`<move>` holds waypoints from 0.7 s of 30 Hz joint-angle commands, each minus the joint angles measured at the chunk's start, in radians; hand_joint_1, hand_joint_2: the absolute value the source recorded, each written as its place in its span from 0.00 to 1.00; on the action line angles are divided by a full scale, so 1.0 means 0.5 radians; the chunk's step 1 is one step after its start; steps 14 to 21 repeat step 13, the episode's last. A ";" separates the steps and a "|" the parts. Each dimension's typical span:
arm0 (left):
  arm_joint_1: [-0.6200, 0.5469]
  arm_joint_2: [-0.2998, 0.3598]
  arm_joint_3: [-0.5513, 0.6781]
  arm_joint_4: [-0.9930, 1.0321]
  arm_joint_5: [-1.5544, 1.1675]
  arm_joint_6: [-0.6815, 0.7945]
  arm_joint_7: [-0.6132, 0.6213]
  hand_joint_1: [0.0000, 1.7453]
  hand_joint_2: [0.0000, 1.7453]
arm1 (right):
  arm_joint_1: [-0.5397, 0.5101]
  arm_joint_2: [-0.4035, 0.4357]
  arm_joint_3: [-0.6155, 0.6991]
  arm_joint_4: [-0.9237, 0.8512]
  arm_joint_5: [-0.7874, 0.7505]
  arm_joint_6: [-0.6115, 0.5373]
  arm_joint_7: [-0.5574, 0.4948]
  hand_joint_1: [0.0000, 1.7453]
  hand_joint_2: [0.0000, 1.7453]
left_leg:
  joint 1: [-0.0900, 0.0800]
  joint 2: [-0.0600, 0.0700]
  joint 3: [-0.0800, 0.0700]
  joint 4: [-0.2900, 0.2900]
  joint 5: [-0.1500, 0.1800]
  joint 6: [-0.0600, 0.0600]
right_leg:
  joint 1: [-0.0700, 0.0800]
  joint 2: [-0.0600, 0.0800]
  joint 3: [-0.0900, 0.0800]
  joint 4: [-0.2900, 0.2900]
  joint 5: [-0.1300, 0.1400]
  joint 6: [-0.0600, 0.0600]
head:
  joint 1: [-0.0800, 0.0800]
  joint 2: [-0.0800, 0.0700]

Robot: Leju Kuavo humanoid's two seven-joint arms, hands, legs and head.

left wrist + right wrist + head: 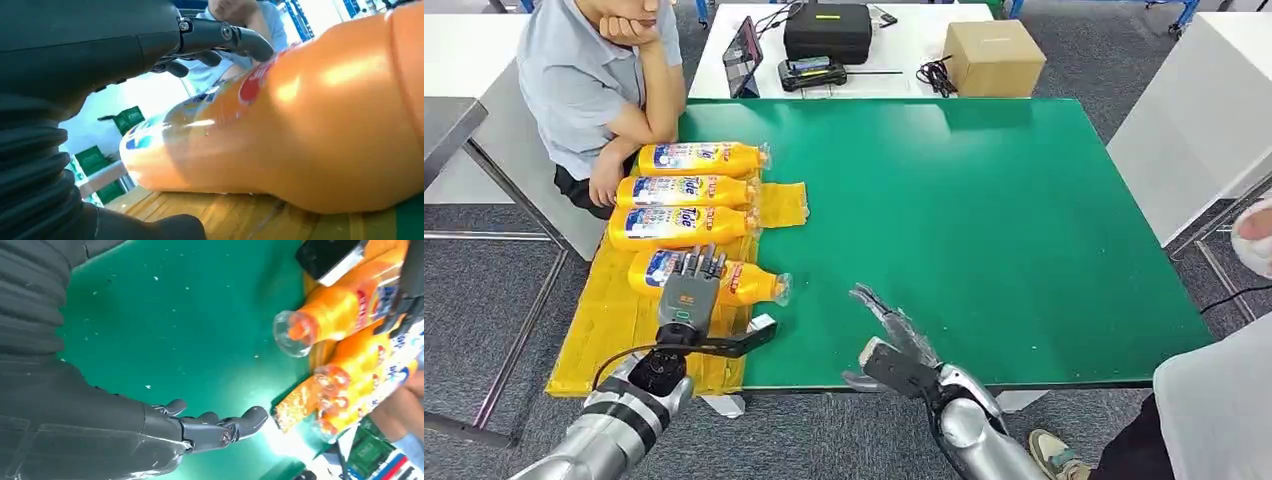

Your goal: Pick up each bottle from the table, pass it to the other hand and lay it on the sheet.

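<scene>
Several orange bottles lie side by side on the yellow sheet (614, 330) at the left end of the green table (984, 220). My left hand (689, 295) hovers over the nearest bottle (749, 283), fingers straight across its body and thumb spread wide to the side. In the left wrist view that bottle (300, 125) rests on the sheet (225, 215), with the fingers (225, 35) stretched above it and a gap showing. My right hand (894, 345) is open, palm facing left, above the table's front edge, empty. The right wrist view has the hand (200, 427) and the bottle's capped end (340, 310).
A person (594, 70) sits at the far left, forearm close to the farthest bottle (702, 158). Another person's sleeve (1214, 410) is at the right edge. A white table behind carries a black case (827, 30), a cardboard box (994, 55) and a tablet (746, 55).
</scene>
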 commanded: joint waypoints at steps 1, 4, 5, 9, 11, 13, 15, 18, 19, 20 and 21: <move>0.270 0.196 -0.218 -0.471 0.000 -0.101 0.155 0.00 1.00 | 0.055 -0.021 -0.084 -0.026 0.022 -0.023 0.012 0.00 1.00 | 0.002 0.007 0.004 0.000 -0.005 -0.004 | 0.003 0.006 0.002 -0.001 -0.002 -0.005 | 0.000 0.000; 0.270 0.196 -0.218 -0.471 0.000 -0.101 0.155 0.00 1.00 | 0.055 -0.021 -0.084 -0.026 0.022 -0.023 0.012 0.00 1.00 | 0.003 0.008 0.002 -0.001 -0.005 -0.005 | 0.003 0.007 0.000 -0.002 -0.001 -0.006 | 0.000 0.000; 0.270 0.196 -0.218 -0.471 0.000 -0.101 0.155 0.00 1.00 | 0.055 -0.021 -0.084 -0.026 0.022 -0.023 0.012 0.00 1.00 | 0.002 0.005 -0.001 0.000 -0.003 -0.004 | 0.002 0.004 -0.002 -0.001 -0.001 -0.005 | -0.001 0.000; 0.298 0.208 -0.197 -0.525 0.000 -0.080 0.157 0.00 1.00 | 0.061 -0.021 -0.090 -0.032 0.024 -0.025 0.013 0.00 1.00 | 0.001 0.006 -0.002 -0.001 -0.003 -0.003 | 0.002 0.005 -0.004 -0.001 -0.001 -0.004 | -0.001 0.000; 0.358 0.235 -0.186 -0.645 0.000 -0.062 0.160 0.00 1.00 | 0.083 -0.026 -0.102 -0.050 0.030 -0.029 0.016 0.00 1.00 | 0.002 0.005 -0.003 0.000 -0.003 -0.004 | 0.002 0.004 -0.004 -0.002 -0.001 -0.004 | 0.000 0.000; 0.418 0.293 -0.203 -0.778 0.000 -0.043 0.185 0.00 1.00 | 0.112 -0.029 -0.115 -0.071 0.040 -0.042 0.018 0.00 1.00 | 0.003 0.006 -0.002 0.000 -0.004 -0.004 | 0.003 0.004 -0.004 -0.001 -0.002 -0.005 | -0.001 0.000; 0.418 0.293 -0.203 -0.778 0.000 -0.043 0.185 0.00 1.00 | 0.112 -0.029 -0.115 -0.071 0.040 -0.042 0.018 0.00 1.00 | 0.003 0.006 -0.002 0.000 -0.004 -0.004 | 0.003 0.004 -0.004 -0.001 -0.002 -0.005 | -0.001 0.000; 0.418 0.293 -0.203 -0.778 0.000 -0.043 0.185 0.00 1.00 | 0.112 -0.029 -0.115 -0.071 0.040 -0.042 0.018 0.00 1.00 | 0.003 0.006 -0.002 0.000 -0.004 -0.004 | 0.003 0.004 -0.004 -0.001 -0.002 -0.005 | -0.001 0.000; 0.418 0.293 -0.203 -0.778 0.000 -0.043 0.185 0.00 1.00 | 0.112 -0.029 -0.115 -0.071 0.040 -0.042 0.018 0.00 1.00 | 0.003 0.006 -0.002 0.000 -0.004 -0.004 | 0.003 0.004 -0.004 -0.001 -0.002 -0.005 | -0.001 0.000; 0.418 0.293 -0.203 -0.778 0.000 -0.043 0.185 0.00 1.00 | 0.112 -0.029 -0.115 -0.071 0.040 -0.042 0.018 0.00 1.00 | 0.003 0.006 -0.002 0.000 -0.004 -0.004 | 0.003 0.004 -0.004 -0.001 -0.002 -0.005 | -0.001 0.000; 0.418 0.293 -0.203 -0.778 0.000 -0.043 0.185 0.00 1.00 | 0.112 -0.029 -0.115 -0.071 0.040 -0.042 0.018 0.00 1.00 | 0.003 0.006 -0.002 0.000 -0.004 -0.004 | 0.003 0.004 -0.004 -0.001 -0.002 -0.005 | -0.001 0.000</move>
